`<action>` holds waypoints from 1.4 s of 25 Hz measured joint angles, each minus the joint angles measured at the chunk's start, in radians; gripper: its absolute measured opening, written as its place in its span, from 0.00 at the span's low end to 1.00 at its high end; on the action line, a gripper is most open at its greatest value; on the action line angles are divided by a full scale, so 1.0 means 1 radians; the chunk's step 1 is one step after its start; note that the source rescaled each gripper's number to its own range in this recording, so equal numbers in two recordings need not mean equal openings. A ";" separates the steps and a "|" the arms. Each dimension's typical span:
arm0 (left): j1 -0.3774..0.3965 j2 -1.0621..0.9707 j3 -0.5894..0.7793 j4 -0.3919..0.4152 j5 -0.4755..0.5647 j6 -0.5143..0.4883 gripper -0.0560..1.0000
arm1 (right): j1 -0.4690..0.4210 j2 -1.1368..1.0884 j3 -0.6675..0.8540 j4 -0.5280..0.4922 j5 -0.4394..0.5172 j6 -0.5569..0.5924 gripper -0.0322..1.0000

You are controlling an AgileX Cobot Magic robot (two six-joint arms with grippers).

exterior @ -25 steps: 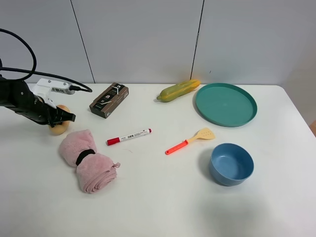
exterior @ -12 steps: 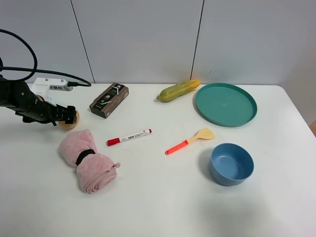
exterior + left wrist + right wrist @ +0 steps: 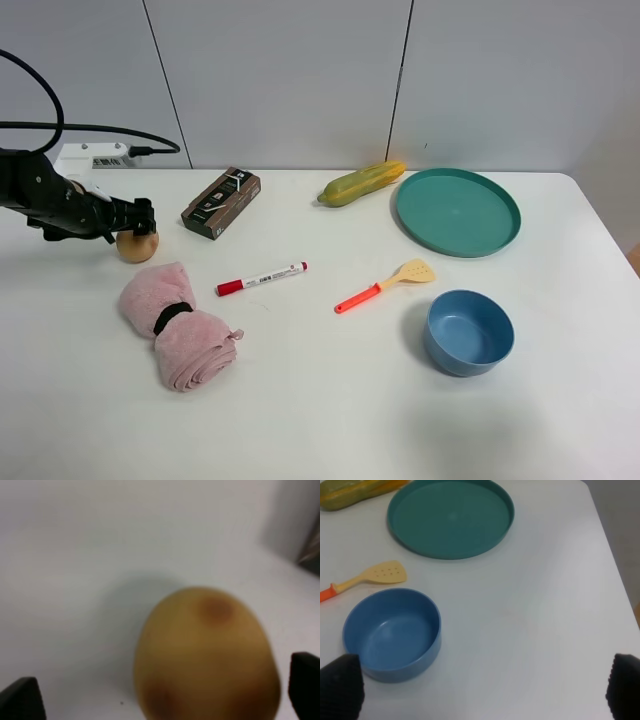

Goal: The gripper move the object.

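Grip is advised across the round tan-brown potato-like ball (image 3: 137, 246), judged firm, roll-prone; black left end effector (image 3: 136, 217) is spread apart.

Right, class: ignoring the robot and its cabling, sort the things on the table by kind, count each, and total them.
Food: 2, potato, papaya
Dishes: 2, plate, bowl
Spatula: 1
Marker: 1
Towel: 1
Box: 1
Total: 8
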 joint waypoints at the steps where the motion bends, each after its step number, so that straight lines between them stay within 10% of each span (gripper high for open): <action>1: -0.009 -0.021 0.000 0.000 0.010 0.000 0.99 | 0.000 0.000 0.000 0.000 0.000 0.000 1.00; 14: -0.150 -0.473 0.001 0.009 0.289 0.079 0.99 | 0.000 0.000 0.000 0.000 0.000 0.000 1.00; 23: 0.061 -0.687 0.001 0.149 0.515 0.109 0.99 | 0.000 0.000 0.000 0.000 0.000 0.000 1.00; 35: 0.137 -1.147 0.001 0.028 0.940 0.154 0.99 | 0.000 0.000 0.000 0.000 0.000 0.000 1.00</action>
